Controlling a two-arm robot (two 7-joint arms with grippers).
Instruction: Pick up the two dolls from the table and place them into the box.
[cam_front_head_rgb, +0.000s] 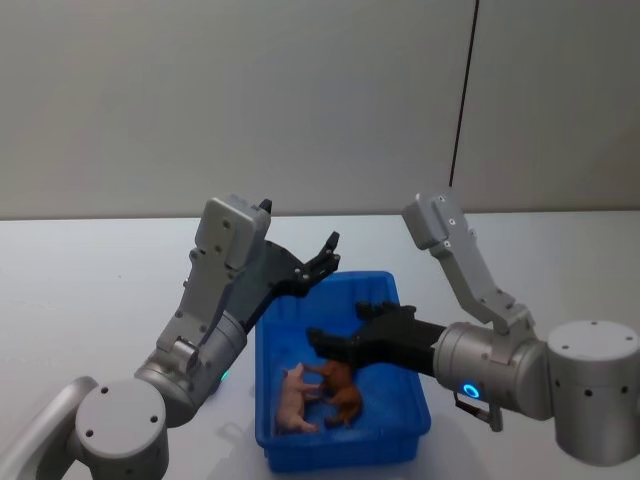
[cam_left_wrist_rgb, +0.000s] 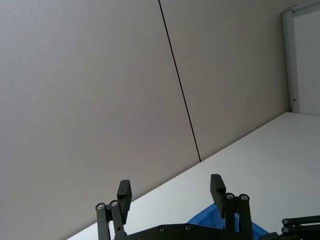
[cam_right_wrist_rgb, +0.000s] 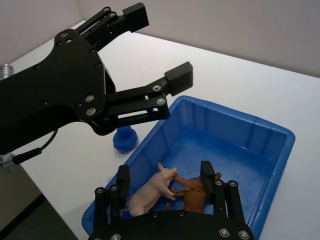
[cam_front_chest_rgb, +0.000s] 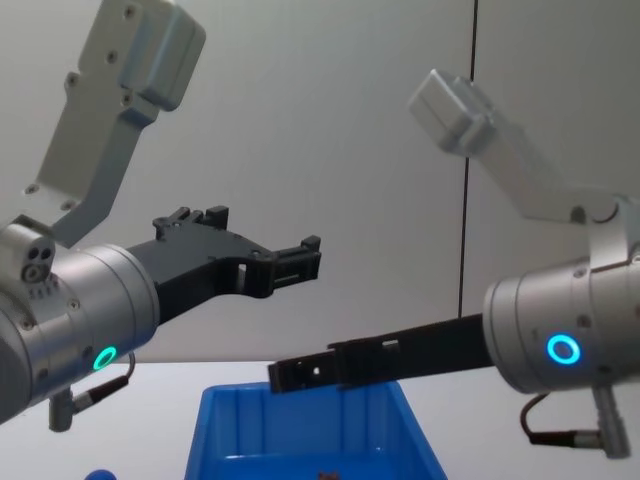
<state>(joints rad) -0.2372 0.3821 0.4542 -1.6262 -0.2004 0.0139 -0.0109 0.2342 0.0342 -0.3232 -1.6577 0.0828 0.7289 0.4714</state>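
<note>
— Where have they got to with the dolls?

— Both in the box, I'd say. The brown doll (cam_front_head_rgb: 343, 393) lies on the floor of the box (cam_front_head_rgb: 345, 452), toward its near end, touching the pink pig doll (cam_front_head_rgb: 293, 400) beside it. The right pincer (cam_right_wrist_rgb: 165, 180) hangs just above the pair, spread wide and holding nothing.

— And the blue thing?

— That's no doll (cam_right_wrist_rgb: 125, 139); it sits on the counter (cam_front_head_rgb: 90, 290), just beside the box's outer wall on the robot's left side.

— So which arm goes for it?

— Neither, I reckon. The left pincer's raised high over that side of the box and tilted up toward the back wall, fingers wide apart and empty. The right arm ought to pull clear of the box.

— Anything written on the gear? A maker's name?

— Nothing I can read. There's a green ring light (cam_front_chest_rgb: 104, 357) on the left arm and a blue ring light (cam_front_chest_rgb: 562, 349) on the right, and no label on the box or the dolls that I can see
</note>
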